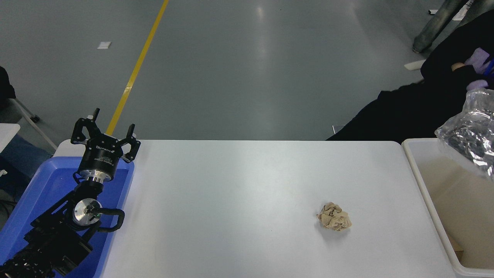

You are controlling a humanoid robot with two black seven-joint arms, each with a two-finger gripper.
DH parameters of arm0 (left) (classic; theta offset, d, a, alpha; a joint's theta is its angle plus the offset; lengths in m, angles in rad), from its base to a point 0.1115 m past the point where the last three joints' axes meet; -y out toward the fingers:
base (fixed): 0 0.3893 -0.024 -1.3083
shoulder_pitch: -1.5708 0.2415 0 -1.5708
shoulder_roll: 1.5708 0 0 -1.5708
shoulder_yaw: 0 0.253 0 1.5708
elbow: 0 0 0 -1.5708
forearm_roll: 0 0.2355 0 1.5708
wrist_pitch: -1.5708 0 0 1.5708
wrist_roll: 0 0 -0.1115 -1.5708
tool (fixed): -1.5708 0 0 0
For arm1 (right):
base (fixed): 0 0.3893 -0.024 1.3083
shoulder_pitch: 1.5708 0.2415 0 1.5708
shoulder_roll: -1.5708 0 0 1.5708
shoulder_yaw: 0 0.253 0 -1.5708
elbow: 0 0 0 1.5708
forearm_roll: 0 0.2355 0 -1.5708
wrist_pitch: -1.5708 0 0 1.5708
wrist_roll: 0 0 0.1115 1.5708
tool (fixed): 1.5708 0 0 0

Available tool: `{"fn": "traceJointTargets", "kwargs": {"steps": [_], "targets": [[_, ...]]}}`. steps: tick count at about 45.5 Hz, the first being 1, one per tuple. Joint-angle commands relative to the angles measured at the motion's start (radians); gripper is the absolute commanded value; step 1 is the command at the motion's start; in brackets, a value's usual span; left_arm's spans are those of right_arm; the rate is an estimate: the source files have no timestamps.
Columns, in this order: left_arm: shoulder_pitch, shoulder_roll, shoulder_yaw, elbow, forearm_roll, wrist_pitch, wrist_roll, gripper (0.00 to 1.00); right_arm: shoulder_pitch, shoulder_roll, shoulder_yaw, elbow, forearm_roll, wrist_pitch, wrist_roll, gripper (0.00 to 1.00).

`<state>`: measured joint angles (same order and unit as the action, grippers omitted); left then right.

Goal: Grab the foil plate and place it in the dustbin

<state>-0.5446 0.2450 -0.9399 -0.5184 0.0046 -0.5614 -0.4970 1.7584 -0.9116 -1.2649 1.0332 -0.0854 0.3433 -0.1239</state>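
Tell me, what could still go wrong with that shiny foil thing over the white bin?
The foil plate sits at the picture's right edge over the dustbin, partly out of view, and the right tool is not visible, so I cannot tell if it is held. It hangs near the far rim, so it might catch there or tip outside. The paper ball remains on the table.

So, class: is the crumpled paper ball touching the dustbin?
Apart. The head view shows the paper ball lying on the white table, with a clear strip of bare tabletop between it and the dustbin rim.
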Motion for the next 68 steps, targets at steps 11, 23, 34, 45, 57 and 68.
{"fn": "traceJointTargets", "kwargs": {"steps": [11, 23, 34, 45, 57, 68], "targets": [[0.0, -0.001, 0.0, 0.0, 0.0, 0.0, 0.0, 0.98, -0.864, 0.229, 0.476, -0.586, 0.099, -0.394, 0.001, 0.0], [-0.002, -0.001, 0.0, 0.0, 0.002, 0.0, 0.0, 0.98, -1.151, 0.479, 0.576, -1.059, 0.098, -0.402, 0.003, 0.0], [-0.002, -0.001, 0.0, 0.0, 0.0, 0.0, 0.001, 0.98, -1.154, 0.496, 0.576, -1.076, 0.098, -0.412, 0.001, 0.0], [0.0, 0.0, 0.0, 0.0, 0.002, 0.0, 0.0, 0.98, -1.16, 0.494, 0.578, -1.076, 0.098, -0.426, 0.001, 0.0], [-0.002, 0.0, 0.0, 0.0, 0.0, 0.0, 0.001, 0.98, -1.166, 0.496, 0.579, -1.076, 0.098, -0.474, 0.001, 0.0], [-0.002, -0.001, 0.0, 0.0, 0.0, 0.0, 0.001, 0.98, -1.148, 0.487, 0.585, -1.065, 0.099, -0.575, 0.003, 0.87]]}}
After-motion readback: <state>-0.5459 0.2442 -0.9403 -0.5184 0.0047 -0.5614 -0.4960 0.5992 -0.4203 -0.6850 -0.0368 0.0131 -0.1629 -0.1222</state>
